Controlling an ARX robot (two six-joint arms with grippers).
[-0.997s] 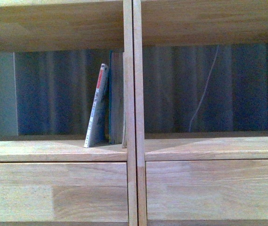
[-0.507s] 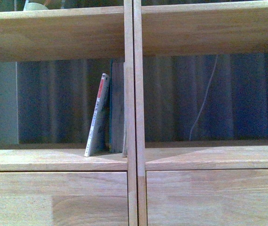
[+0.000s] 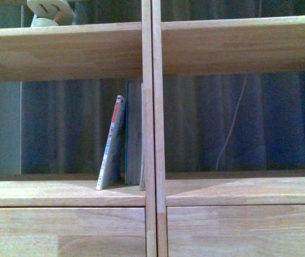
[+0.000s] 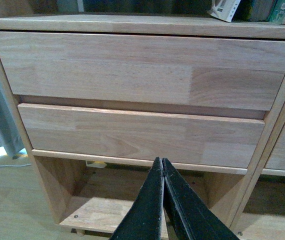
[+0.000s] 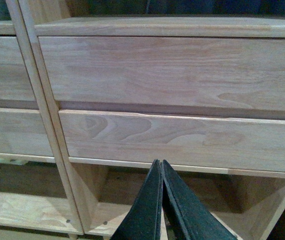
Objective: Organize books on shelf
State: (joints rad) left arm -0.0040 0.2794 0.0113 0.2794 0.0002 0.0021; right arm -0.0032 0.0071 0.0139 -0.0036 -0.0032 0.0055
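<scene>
Behind the open compartments you see a dark blue pleated curtain [image 3: 281, 123], with a thin pale cord [image 3: 231, 126] hanging before it. A pale green rounded object [image 3: 48, 12] sits up top; light wooden flooring [image 4: 7, 200] lies below.

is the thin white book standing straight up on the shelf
No, the thin white book leans, top tilted against the thicker blue book by the central divider.

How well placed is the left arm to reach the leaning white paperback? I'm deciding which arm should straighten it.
Probably yes, but not from here. The left gripper is shut and faces the drawer fronts, below the white paperback. Nothing blocks the open compartment in front of that book; the arm must rise first.
</scene>
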